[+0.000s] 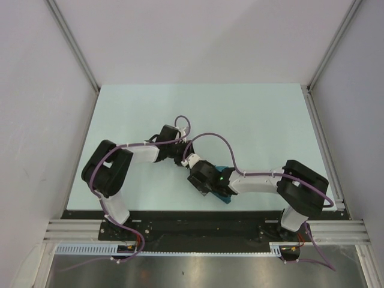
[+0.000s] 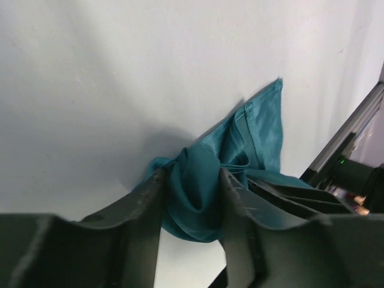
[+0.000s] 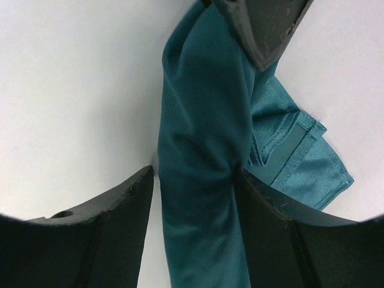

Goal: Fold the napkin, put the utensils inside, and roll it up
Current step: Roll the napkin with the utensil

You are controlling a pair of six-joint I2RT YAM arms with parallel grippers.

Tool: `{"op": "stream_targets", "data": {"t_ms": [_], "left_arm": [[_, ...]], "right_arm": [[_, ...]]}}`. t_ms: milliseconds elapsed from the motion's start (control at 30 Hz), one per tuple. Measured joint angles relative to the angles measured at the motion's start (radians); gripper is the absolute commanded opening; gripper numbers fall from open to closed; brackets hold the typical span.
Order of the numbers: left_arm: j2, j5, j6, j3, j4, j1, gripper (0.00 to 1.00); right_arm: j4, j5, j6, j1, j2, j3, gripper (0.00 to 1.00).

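napkin (image 3: 198, 120) sat bunched, not flat, toward the near edge of the tabletop (image 1: 240, 114), about mid-width. My right hand (image 3: 192, 174) was part open around a thick band of it. My left hand (image 2: 192, 177) had a wad touching both fingers; gripping or slack, couldn't tell. My call: spread it flat before any fold, pulling by corners. Wrist views showed the hemmed corner. The top view hid nearly all the cloth under my hands.

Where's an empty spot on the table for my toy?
Crowded: near middle, where the left arm and right arm meet over the napkin. Bare: the table's far half, up to the back wall, and the strip by the right rail.
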Motion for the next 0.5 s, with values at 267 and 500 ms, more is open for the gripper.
{"op": "stream_targets", "data": {"t_ms": [267, 500], "left_arm": [[-0.075, -0.034, 0.008, -0.005, -0.017, 0.045, 0.7], [-0.2, -0.073, 0.005, -0.141, 0.031, 0.143, 0.74]], "right_arm": [[0.042, -0.107, 0.034, -0.066, 0.0, -0.018, 0.41], [0.125, -0.357, 0.097, -0.197, -0.042, -0.082, 0.3]]}}
